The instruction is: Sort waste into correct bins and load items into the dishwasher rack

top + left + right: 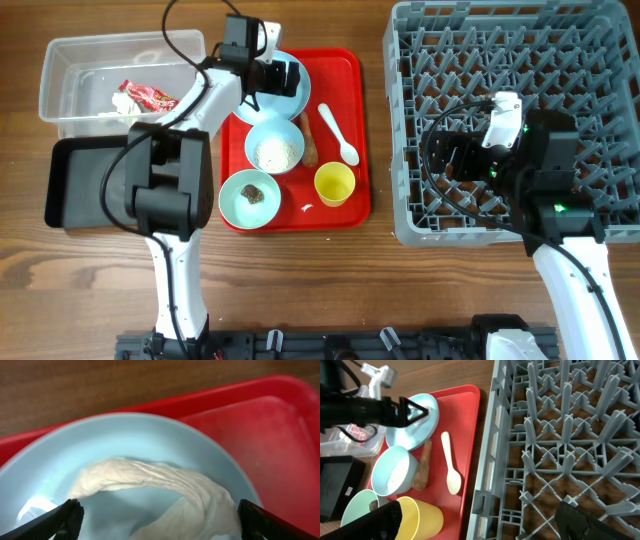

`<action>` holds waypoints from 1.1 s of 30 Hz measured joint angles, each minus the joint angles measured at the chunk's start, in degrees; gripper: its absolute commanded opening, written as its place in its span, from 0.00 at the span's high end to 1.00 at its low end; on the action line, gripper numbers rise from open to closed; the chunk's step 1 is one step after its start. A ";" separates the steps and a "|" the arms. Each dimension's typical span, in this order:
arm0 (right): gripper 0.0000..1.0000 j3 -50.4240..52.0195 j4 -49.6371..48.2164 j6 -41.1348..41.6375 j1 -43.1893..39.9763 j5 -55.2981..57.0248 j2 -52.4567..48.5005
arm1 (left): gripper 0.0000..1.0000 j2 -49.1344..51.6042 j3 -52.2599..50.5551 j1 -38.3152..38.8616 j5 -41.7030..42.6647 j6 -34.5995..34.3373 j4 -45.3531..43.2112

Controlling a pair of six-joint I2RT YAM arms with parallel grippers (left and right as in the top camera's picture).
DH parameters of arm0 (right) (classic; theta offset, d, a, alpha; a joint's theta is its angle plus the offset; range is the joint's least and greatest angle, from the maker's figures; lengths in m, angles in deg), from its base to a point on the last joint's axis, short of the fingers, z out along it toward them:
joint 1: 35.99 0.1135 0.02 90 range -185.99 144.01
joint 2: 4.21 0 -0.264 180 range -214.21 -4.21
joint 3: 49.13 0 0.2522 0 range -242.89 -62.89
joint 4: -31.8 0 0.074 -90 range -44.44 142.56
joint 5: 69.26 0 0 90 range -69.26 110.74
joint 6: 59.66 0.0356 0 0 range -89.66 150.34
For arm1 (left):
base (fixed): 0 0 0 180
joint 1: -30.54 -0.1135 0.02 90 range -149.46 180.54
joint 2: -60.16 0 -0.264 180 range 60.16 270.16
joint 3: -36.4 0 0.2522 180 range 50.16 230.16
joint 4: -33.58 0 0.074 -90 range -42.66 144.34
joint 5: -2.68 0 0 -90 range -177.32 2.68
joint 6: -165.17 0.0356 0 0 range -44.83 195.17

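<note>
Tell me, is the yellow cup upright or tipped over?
Upright: the cup stands on the red tray, its open mouth facing up.

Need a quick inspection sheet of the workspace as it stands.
surface: wooden table, red tray on it.
job's things: plate holding crumpled paper, rice bowl, green bowl with dark lump, cup, spoon, brown stick, all on red tray; wrapper in clear tub; black tray beside it; rack without dishes.
clutter: nothing seen.
grippers: left gripper open over the paper; right gripper open above rack.
cables: black cables loop above clear tub and rack.
surroundings: nothing seen.
</note>
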 measured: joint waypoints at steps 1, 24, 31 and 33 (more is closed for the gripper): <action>0.00 0.00 0.00 0.00 0.00 0.00 0.00 | 0.12 0.76 0.00 0.00 -0.24 0.20 -0.07; 0.00 0.00 -0.04 0.22 0.00 0.00 0.00 | 0.96 -12.26 0.17 -0.11 -9.53 -5.01 7.50; 0.00 0.00 -0.02 0.24 0.00 -0.02 0.00 | 0.96 -26.75 0.92 -1.33 -23.12 -5.88 13.05; 0.01 0.00 -0.02 0.28 0.00 0.00 0.00 | 0.96 -26.84 1.20 -2.95 -25.75 -5.90 15.65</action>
